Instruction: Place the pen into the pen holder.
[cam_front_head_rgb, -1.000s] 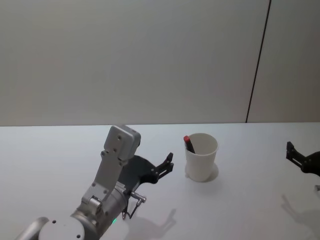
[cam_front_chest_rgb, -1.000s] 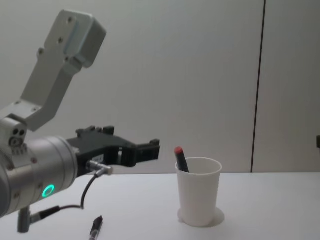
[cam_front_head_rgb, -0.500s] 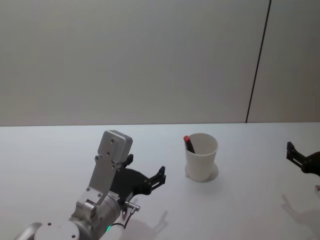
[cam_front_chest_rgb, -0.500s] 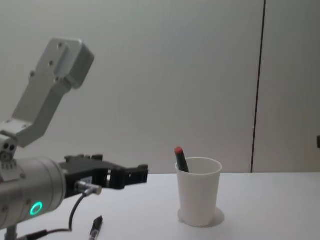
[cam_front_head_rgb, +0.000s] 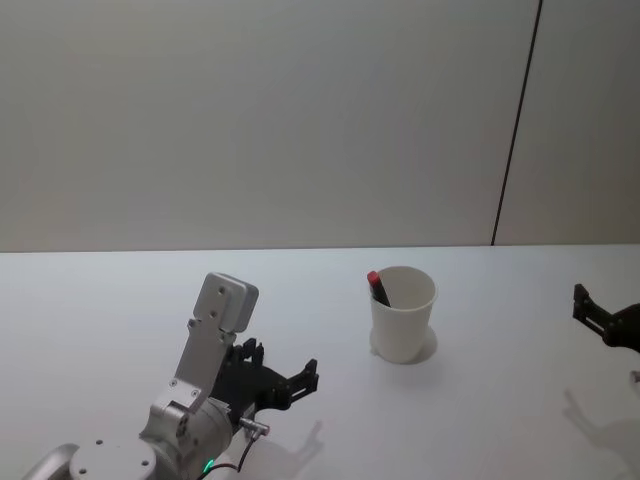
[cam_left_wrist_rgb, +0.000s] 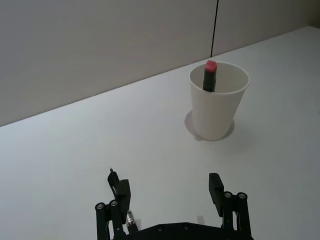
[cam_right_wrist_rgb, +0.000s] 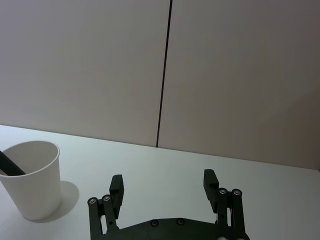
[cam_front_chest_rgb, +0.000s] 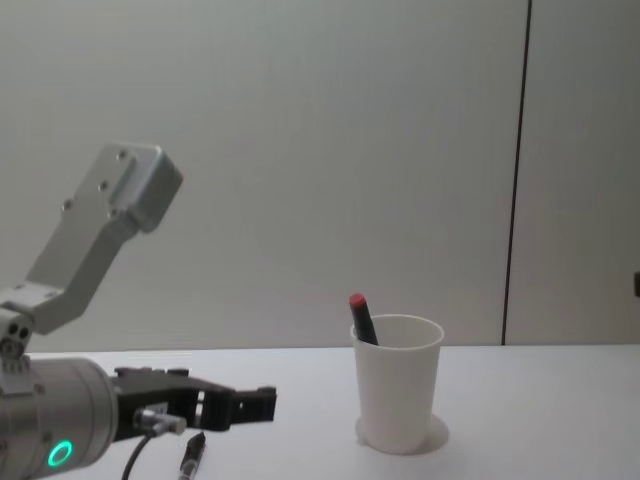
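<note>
The pen holder is a white paper cup standing at the table's middle right, also seen in the chest view. A dark pen with a red cap leans inside it against the rim. A second dark pen lies on the table near the front left, its tip beside one finger. My left gripper hangs open and empty low over that spot, well short of the cup. My right gripper is open and empty at the far right.
The white table is bare between the cup and the right gripper. A pale wall with a dark vertical seam stands behind the table's far edge.
My left gripper has drawn back from the cup toward the body and sunk lower, staying open. The red-capped pen, the cup and the right arm have not moved.
</note>
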